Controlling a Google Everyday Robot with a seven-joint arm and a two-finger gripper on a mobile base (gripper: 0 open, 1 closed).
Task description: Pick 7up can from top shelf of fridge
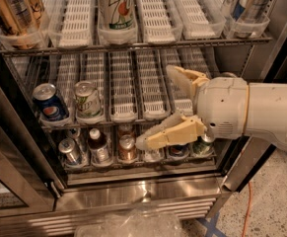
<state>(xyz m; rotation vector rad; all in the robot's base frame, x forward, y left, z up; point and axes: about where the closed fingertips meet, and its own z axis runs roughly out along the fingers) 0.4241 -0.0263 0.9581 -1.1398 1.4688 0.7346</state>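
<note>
Far left of the 7up can (116,6), up on the same top shelf (148,45), there's a gold-brown can (12,9) parked in its lane. Drop down one rack, below and left of the 7up can, and we've got a blue Pepsi can (49,102) with a pale green-labelled can (88,98) just beside it. Lower again, a row of small bottles and cans (98,144) lines the bottom rack.

Now the 7up can itself. It stands upright at the front of its white slotted lane, behind the clear lip, on the top shelf of the fridge (133,196), standing free.

Below and right of the 7up can is the end effector (155,107), out in front of the middle rack. Its two tan fingers (170,135) are spread wide apart and grip nothing. One is up just under the top shelf's front rail, the other down by the bottom rack. The white arm (251,115) runs off to the right.

Far right of the 7up can, two more drinks (244,6) stand on the top shelf.
</note>
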